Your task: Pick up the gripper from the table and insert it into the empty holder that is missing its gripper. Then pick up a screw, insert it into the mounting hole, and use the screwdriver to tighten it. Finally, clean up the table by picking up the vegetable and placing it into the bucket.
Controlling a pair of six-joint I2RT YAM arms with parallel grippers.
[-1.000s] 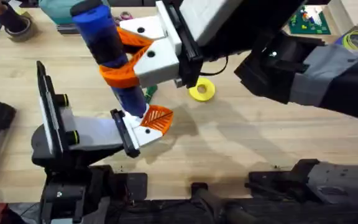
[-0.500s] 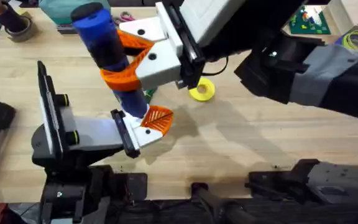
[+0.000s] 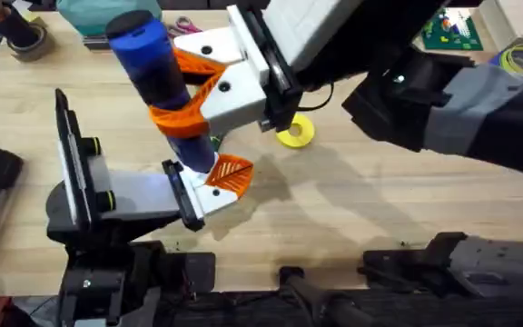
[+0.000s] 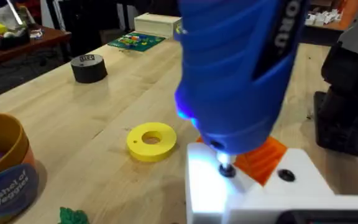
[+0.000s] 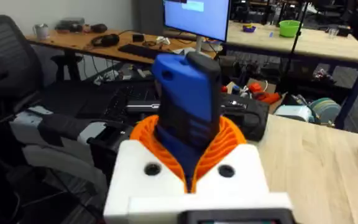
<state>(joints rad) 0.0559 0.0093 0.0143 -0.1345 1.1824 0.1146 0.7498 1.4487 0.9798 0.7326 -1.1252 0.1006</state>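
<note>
Now driving the screw home

Overhead: the right gripper (image 3: 192, 91), white with orange ribbed pads, is clamped on the slim bright-blue powered screwdriver (image 3: 157, 77), held nearly upright with its tip down at the small white angular holder (image 3: 200, 195) on the left arm, where the orange ribbed wedge fingertip (image 3: 231, 173) is seated. The left arm's own fingers are shut.

Left wrist: the thin bit (image 4: 227, 169) meets the white block; a yellow ring disc (image 4: 151, 140) lies beyond, the orange-brown bucket (image 4: 5, 163) and green leafy vegetable (image 4: 73, 216) nearby.

Right wrist: orange pads (image 5: 232, 140) hug the blue body (image 5: 188, 102).

Judgement: tightening is under way; next needs steady downward pressure, then release.
</note>
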